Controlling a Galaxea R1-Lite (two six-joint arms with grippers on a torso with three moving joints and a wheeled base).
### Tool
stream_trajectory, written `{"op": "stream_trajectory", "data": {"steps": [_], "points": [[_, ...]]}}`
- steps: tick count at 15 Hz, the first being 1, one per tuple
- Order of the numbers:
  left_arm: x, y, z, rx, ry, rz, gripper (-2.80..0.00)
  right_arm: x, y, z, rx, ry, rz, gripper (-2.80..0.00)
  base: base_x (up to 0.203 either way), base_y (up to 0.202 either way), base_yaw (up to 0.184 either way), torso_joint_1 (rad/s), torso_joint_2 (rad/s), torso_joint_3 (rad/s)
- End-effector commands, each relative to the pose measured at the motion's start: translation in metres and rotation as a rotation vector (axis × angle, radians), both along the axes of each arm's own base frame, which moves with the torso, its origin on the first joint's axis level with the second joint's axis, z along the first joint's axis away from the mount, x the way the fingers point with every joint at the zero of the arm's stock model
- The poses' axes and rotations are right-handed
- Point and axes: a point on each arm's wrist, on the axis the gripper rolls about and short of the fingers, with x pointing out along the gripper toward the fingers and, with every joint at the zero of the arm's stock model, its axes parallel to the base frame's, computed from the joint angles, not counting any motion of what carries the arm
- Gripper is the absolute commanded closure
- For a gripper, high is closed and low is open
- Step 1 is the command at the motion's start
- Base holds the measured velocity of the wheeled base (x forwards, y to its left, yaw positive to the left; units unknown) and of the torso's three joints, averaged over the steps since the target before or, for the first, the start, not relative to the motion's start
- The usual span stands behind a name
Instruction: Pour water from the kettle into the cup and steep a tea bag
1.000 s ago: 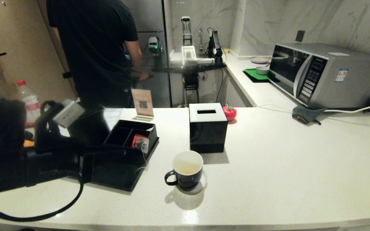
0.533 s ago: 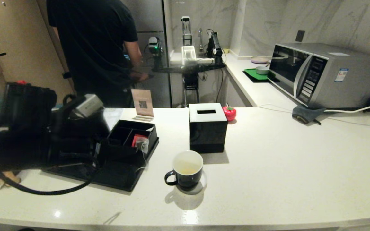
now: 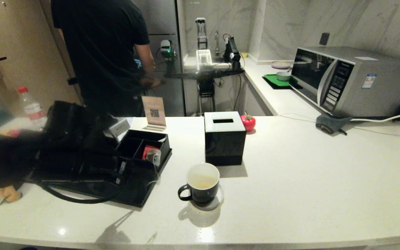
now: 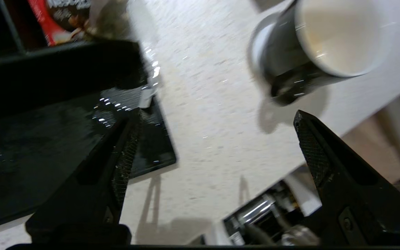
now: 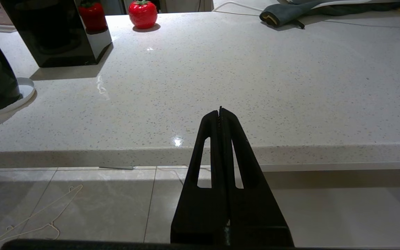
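- The right gripper (image 5: 221,113) is sitting parked in front of the near edge of the counter (image 3: 290,180). Its fingers are pressed together with nothing between them.
- The cup (image 3: 201,183) is standing near the front edge of the counter, a bit left of the middle, on a small white coaster (image 3: 217,201). There is some faintly yellow water (image 3: 201,184) at the bottom of its white inside.
- The left gripper (image 4: 214,146) is hanging over the near right corner of the black tray (image 3: 130,192), to the left of the cup. Its fingers are spread wide apart and are not holding anything.
- The tea bag (image 3: 155,157) is lying in the near right box of the tray, leaning on a red packet (image 3: 148,151). Its thin white string is hanging over the tray's edge.
- I think the pouring part is done, because water is in the cup. The step now looks like going for the tea bag.
- Next, the left gripper needs to come over the tea bag or its string, pinch it softly, lift it clear of the tray wall, and carry it right to the cup.
- The black tissue box (image 3: 225,138) is standing just behind the cup, so the way in is best from the left or from above.
- The counter to the right of the cup is wide open.
- I cannot pick out the kettle for sure; the dark left side is hard to read.
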Motion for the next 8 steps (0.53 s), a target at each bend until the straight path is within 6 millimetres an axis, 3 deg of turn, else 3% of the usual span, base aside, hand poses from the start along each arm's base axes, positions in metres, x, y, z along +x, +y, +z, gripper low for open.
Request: {"op": "stream_trajectory", "data": {"steps": [1,4,8], "points": [[0.014,0.0,-0.019,0.043,0.039,0.0,-2.8,0.0,0.0,0.0,0.0,0.001,0.0,0.0,0.0,0.0,0.0,0.0,0.0,0.0],[0.033,-0.002,-0.027,0.05,-0.036,0.023,-2.8,0.0,0.0,0.0,0.0,0.001,0.0,0.0,0.0,0.0,0.0,0.0,0.0,0.0],[0.052,-0.003,-0.024,0.053,-0.082,0.045,-2.8,0.0,0.0,0.0,0.0,0.001,0.0,0.0,0.0,0.0,0.0,0.0,0.0,0.0]]}}
